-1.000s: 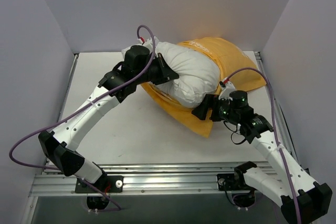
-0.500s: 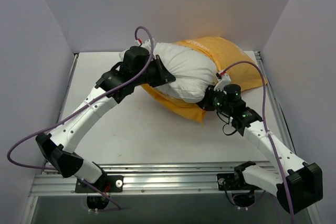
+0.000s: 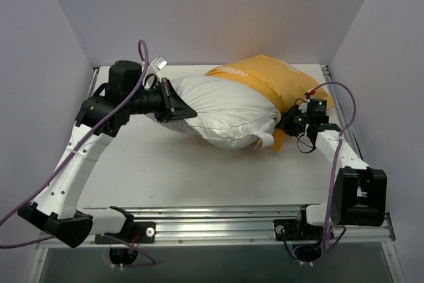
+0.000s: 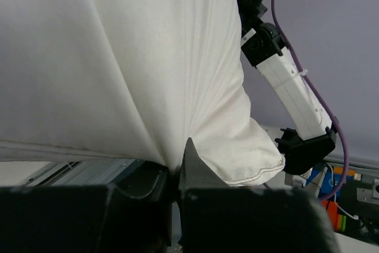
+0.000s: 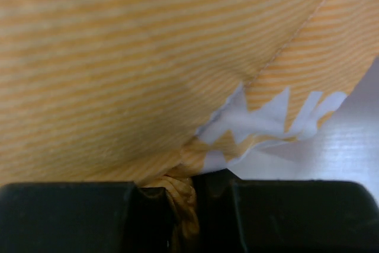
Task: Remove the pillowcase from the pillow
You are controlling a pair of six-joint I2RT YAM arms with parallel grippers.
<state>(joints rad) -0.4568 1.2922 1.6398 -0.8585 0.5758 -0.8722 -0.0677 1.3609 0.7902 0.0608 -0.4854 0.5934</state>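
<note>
Top external view: the plump white stuffed pillow (image 3: 218, 114) is held up by its left end over the white table (image 3: 165, 170), its right end inside the orange-yellow fabric pillowcase (image 3: 265, 77). The left gripper (image 3: 177, 107) pinches the pillow's left end. The right gripper (image 3: 289, 121) clamps bunched pillowcase fabric.

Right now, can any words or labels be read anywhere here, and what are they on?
White lettering on the orange pillowcase: too small to read from above, and folded and cut off in the right wrist view.
No other text shows.
</note>
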